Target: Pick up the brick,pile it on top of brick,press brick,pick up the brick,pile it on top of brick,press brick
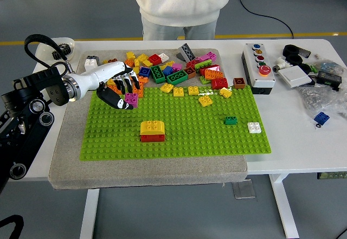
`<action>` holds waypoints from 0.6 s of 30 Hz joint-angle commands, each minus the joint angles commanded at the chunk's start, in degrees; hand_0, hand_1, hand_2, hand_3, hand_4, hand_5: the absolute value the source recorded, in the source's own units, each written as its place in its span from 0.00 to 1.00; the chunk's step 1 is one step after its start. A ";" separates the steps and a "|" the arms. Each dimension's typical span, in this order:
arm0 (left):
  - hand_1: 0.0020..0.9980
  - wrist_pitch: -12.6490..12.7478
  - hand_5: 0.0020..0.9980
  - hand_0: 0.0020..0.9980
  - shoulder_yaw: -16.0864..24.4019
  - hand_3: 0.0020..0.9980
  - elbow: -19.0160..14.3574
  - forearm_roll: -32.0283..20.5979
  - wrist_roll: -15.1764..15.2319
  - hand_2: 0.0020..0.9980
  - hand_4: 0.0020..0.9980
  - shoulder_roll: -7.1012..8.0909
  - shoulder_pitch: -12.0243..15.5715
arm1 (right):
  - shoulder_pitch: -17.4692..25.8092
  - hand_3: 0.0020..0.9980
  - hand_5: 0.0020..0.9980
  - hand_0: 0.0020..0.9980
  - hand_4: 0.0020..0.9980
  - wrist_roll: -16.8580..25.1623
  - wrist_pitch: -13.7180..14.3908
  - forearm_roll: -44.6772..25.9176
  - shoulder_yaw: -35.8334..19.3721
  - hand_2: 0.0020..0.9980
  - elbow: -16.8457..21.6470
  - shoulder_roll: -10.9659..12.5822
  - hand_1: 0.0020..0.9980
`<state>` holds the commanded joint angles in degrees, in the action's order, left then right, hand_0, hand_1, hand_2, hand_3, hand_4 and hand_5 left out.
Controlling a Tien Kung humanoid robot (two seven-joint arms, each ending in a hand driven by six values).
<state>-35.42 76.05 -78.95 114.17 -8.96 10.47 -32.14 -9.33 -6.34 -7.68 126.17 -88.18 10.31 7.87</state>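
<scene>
Over green baseplate (179,125) far-left corner: small magenta brick (131,98), studs up, grasped by left hand (120,90) curled fingers.

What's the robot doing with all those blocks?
It's building a stack. Its left hand holds a pink brick over the green baseplate, just in front of the loose brick pile. A yellow brick on a red brick waits farther forward. A person stands behind the table, not touching anything.
</scene>
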 joint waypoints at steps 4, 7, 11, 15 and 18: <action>0.43 -0.04 0.00 0.48 -0.40 0.52 -1.23 -0.86 -1.02 0.44 0.89 -0.30 0.46 | -0.03 0.59 0.37 0.74 0.81 -0.02 -0.01 -0.12 0.05 0.71 0.00 0.03 0.65; 0.43 0.20 0.00 0.48 -0.86 0.52 -1.85 -1.65 -1.92 0.44 0.89 -0.59 0.82 | -0.06 0.59 0.37 0.74 0.80 0.00 -0.02 -0.27 0.15 0.71 0.00 0.02 0.65; 0.43 0.23 0.00 0.48 -1.36 0.52 -2.27 -2.32 -2.52 0.44 0.89 -0.91 1.01 | -0.05 0.59 0.37 0.74 0.80 -0.01 -0.03 -0.31 0.17 0.71 0.00 0.02 0.65; 0.43 0.34 0.00 0.48 -1.76 0.52 -2.62 -2.96 -3.06 0.44 0.89 -1.25 1.25 | 0.00 0.59 0.37 0.74 0.80 -0.01 -0.02 -0.27 0.12 0.71 0.00 0.07 0.65; 0.43 0.44 0.00 0.48 -2.03 0.52 -2.79 -3.32 -3.45 0.44 0.89 -1.45 1.41 | 0.03 0.59 0.37 0.74 0.80 -0.02 -0.01 -0.24 0.12 0.71 0.00 0.08 0.65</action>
<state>-34.98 74.02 -81.73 110.85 -12.41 9.01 -30.73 -9.30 -6.35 -7.69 125.92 -88.06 10.31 7.95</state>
